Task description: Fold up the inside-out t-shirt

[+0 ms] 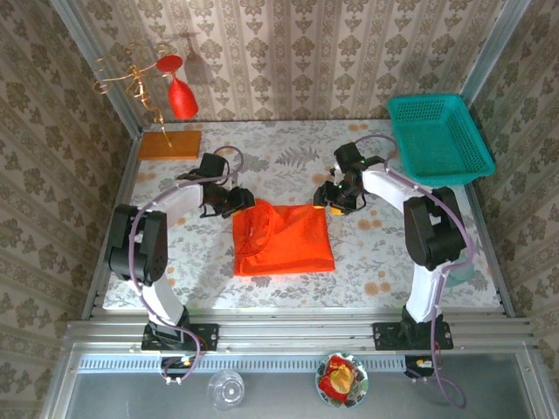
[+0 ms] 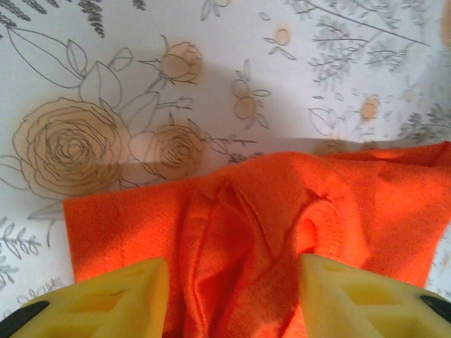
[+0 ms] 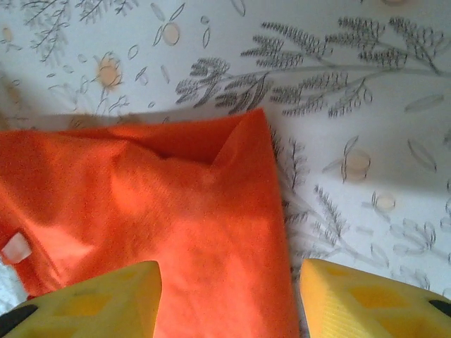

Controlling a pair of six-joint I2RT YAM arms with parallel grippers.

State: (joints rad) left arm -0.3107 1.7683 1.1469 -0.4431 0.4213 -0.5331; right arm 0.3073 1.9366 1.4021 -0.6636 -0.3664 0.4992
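The t-shirt [image 1: 284,237] lies in the middle of the frame in the top view, folded into a rough rectangle on the flower-patterned table [image 1: 384,262]. Its top edge is rumpled near the upper left corner.

The left gripper [image 1: 234,202] sits at the shirt's upper left corner and the right gripper [image 1: 334,199] at its upper right corner, both low over the cloth.

In the left wrist view the shirt [image 2: 282,225] fills the lower half of the frame, with bunched folds running down the centre. The left gripper [image 2: 236,299] has its yellow fingers [image 2: 106,299] spread wide at the bottom edge, released, with the cloth lying loose between them.

In the right wrist view the shirt [image 3: 155,211] covers the lower left, its corner pointing to the upper middle, and a small white tag shows at the left edge. The right gripper [image 3: 229,299] is also released, its fingers [image 3: 373,299] well apart over the cloth.

A teal basket [image 1: 441,135] stands at the upper right, and an orange-brown board [image 1: 170,144] and a red wine glass [image 1: 182,98] at the upper left.
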